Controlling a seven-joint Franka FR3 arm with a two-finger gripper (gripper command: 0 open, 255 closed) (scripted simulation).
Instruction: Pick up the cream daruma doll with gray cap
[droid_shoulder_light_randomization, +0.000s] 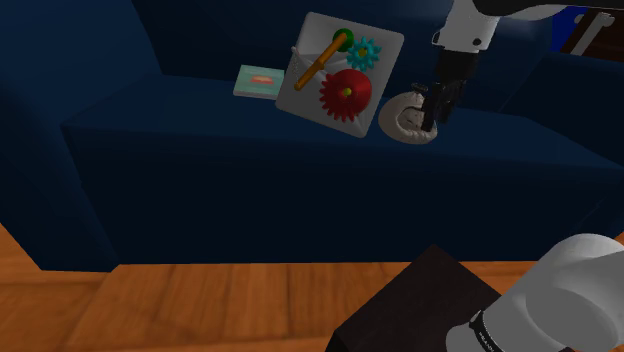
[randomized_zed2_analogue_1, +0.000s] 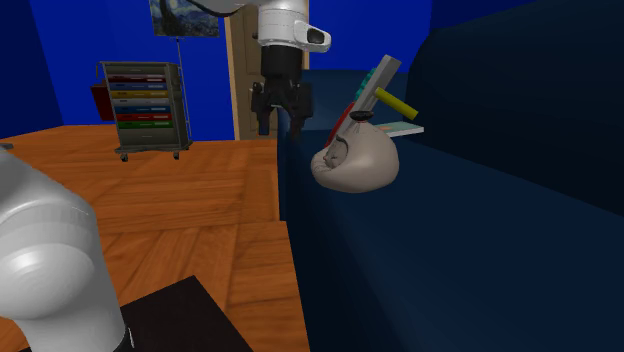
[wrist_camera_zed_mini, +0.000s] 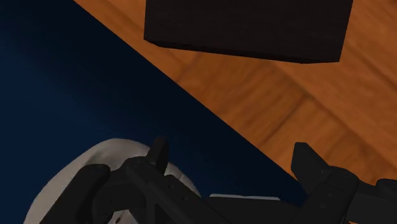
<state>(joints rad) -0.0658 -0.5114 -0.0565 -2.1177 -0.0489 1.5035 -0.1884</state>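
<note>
The cream daruma doll (droid_shoulder_light_randomization: 405, 120) sits on the dark blue sofa seat (droid_shoulder_light_randomization: 250, 140), near the seat's front edge. In the second exterior view the doll (randomized_zed2_analogue_1: 355, 160) sits upright, with its gray cap (randomized_zed2_analogue_1: 359, 118) on top. My gripper (droid_shoulder_light_randomization: 437, 116) hangs down at the doll's side, by the seat's edge (randomized_zed2_analogue_1: 280, 125). In the wrist view the gripper (wrist_camera_zed_mini: 235, 167) is open and the pale doll (wrist_camera_zed_mini: 89, 167) lies outside one finger (wrist_camera_zed_mini: 159, 154), partly hidden by the hand. Between the fingers are the seat and the floor beyond.
A white board with coloured gears (droid_shoulder_light_randomization: 338, 76) leans against the sofa back just behind the doll, with a teal card (droid_shoulder_light_randomization: 258, 81) beside it. The black stand (droid_shoulder_light_randomization: 420, 305) sits on the wood floor (randomized_zed2_analogue_1: 180, 200). A wheeled cart (randomized_zed2_analogue_1: 145, 105) stands far off.
</note>
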